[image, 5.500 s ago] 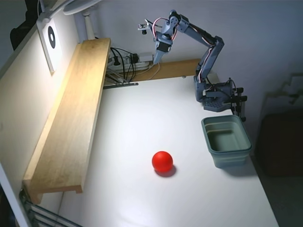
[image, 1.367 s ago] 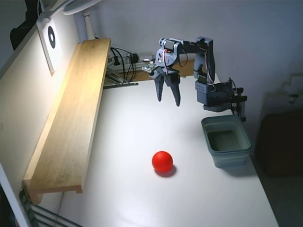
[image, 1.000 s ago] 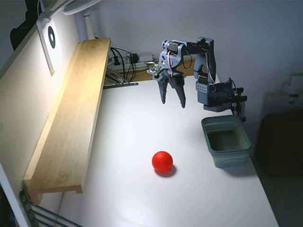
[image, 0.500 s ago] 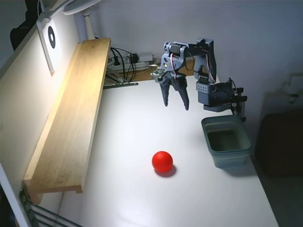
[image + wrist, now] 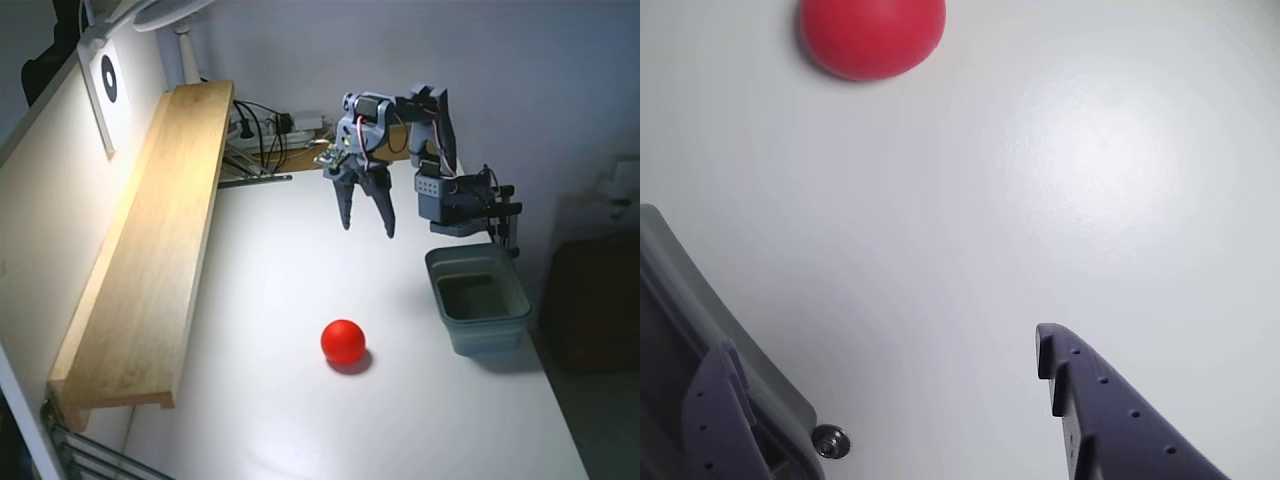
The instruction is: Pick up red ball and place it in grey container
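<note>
Red ball [image 5: 343,341] sits alone on the white table [image 5: 280,290] in the fixed view, a little below the middle of the frame, with its shadow just to its lower right. The grey container [image 5: 478,297] stands right of centre, well apart from the ball and apparently empty. Above both, in the upper middle of the frame, the gripper [image 5: 367,227] hangs in the air with its two fingers pointing down and spread wide, holding nothing. A long wooden shelf [image 5: 150,240] runs down the left side, far from the work.

In the wrist view the ball [image 5: 872,35] shows at the top edge, left of centre, partly cut off. The container's rim [image 5: 700,305] fills the lower left, and the two dark fingers [image 5: 1110,410] rise from the bottom edge with bare table between them.

The risk I see is in the descent: the ball is smooth and free to roll, so a finger landing on its side rather than straddling it would likely knock it away across the table.
</note>
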Tool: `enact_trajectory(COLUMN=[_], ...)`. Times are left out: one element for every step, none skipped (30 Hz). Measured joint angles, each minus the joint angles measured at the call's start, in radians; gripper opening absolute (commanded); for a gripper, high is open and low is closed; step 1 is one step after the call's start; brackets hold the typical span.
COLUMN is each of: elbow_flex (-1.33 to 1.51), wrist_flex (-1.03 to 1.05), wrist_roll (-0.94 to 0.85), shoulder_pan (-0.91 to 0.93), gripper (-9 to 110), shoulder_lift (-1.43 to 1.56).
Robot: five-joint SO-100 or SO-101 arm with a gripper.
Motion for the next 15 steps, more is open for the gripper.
enact_trajectory(elbow_flex=[-0.012, -0.026, -0.040, -0.049, -0.064, -0.080, -0.095, -0.110, -0.130, -0.153, -0.183, -0.215, -0.249, -0.281, -0.318], wrist_flex=[0.000, 0.000, 0.000, 0.000, 0.006, 0.011, 0.011, 0.012, 0.021, 0.028, 0.031, 0.041, 0.054, 0.060, 0.074], wrist_roll=[0.000, 0.000, 0.000, 0.000, 0.000, 0.000, 0.000, 0.000, 0.000, 0.000, 0.000, 0.000, 0.000, 0.000, 0.000], shoulder_pan=[0.000, -0.002, -0.002, -0.002, -0.002, -0.002, -0.002, -0.002, 0.000, 0.000, -0.002, -0.002, -0.002, -0.002, -0.002], gripper=[38, 38, 38, 38, 38, 38, 38, 38, 38, 38, 38, 38, 38, 38, 38], shoulder_lift=[-0.014, -0.020, -0.029, -0.035, -0.048, -0.061, -0.071, -0.083, -0.100, -0.118, -0.144, -0.173, -0.199, -0.227, -0.256])
